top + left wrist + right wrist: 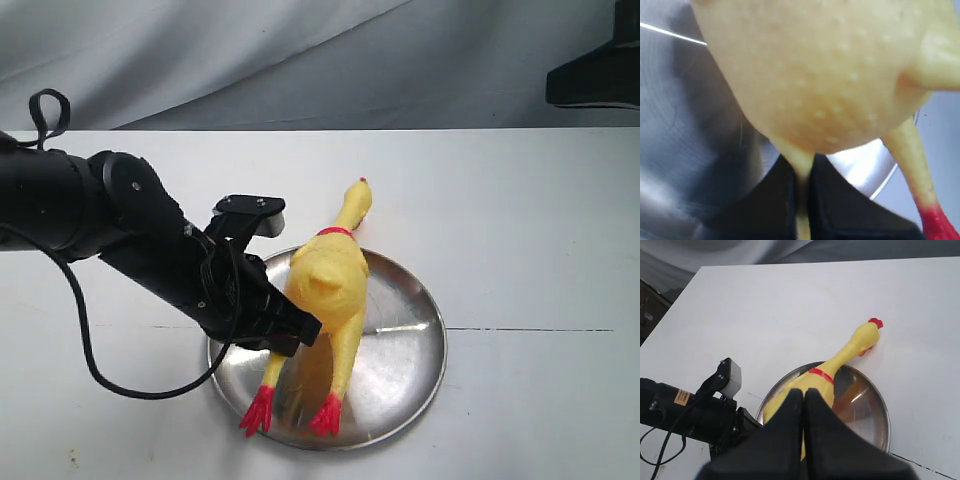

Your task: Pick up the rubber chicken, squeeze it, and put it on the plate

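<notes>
The yellow rubber chicken (325,280) stretches across the silver plate (405,350). Its red-combed head pokes past the far rim and its red feet are at the near rim. My left gripper (290,335) comes in from the left and is shut on one thin leg just below the body. In the left wrist view the leg is pinched between the black fingers (785,205), with the plump body (825,75) right in front and plate metal (685,125) behind. My right gripper (804,395) is shut on nothing, up above the chicken (842,357) and plate (867,407).
The plate sits on a white table (520,220) with a grey cloth backdrop behind it. The left arm and its cable (100,370) cover the table's left side. A dark piece of equipment (600,75) sits at the upper right.
</notes>
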Action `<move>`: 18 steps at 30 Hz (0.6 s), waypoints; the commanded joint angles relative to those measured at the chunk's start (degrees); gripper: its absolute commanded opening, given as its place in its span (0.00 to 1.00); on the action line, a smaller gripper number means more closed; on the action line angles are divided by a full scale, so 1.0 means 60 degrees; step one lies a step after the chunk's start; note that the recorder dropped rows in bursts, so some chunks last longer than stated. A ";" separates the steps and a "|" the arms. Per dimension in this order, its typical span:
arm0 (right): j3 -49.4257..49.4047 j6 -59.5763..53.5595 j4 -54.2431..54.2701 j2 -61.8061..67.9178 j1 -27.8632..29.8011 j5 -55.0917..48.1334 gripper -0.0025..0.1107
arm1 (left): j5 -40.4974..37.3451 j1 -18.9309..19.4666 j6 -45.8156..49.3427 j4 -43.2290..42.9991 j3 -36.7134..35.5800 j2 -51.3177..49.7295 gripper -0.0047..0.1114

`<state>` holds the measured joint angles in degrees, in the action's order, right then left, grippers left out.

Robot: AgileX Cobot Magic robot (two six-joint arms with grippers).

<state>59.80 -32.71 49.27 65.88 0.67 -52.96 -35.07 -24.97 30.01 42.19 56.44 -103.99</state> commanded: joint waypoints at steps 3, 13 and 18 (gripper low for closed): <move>0.0008 0.0100 -0.0127 -0.0050 -0.0049 -0.0010 0.02 | 0.0385 -0.0055 0.0288 0.0203 -0.0610 0.0015 0.04; 0.0008 0.0100 -0.0127 -0.0050 -0.0049 0.0032 0.02 | 0.0272 -0.0055 0.0534 0.0720 -0.0738 -0.0141 0.08; 0.0008 0.0100 -0.0110 -0.0050 -0.0049 -0.0029 0.02 | -0.0181 -0.0055 0.0534 0.0720 -0.0738 -0.0565 0.35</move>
<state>59.80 -32.03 48.89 65.88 0.57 -52.99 -34.57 -24.97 32.77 45.72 52.17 -106.12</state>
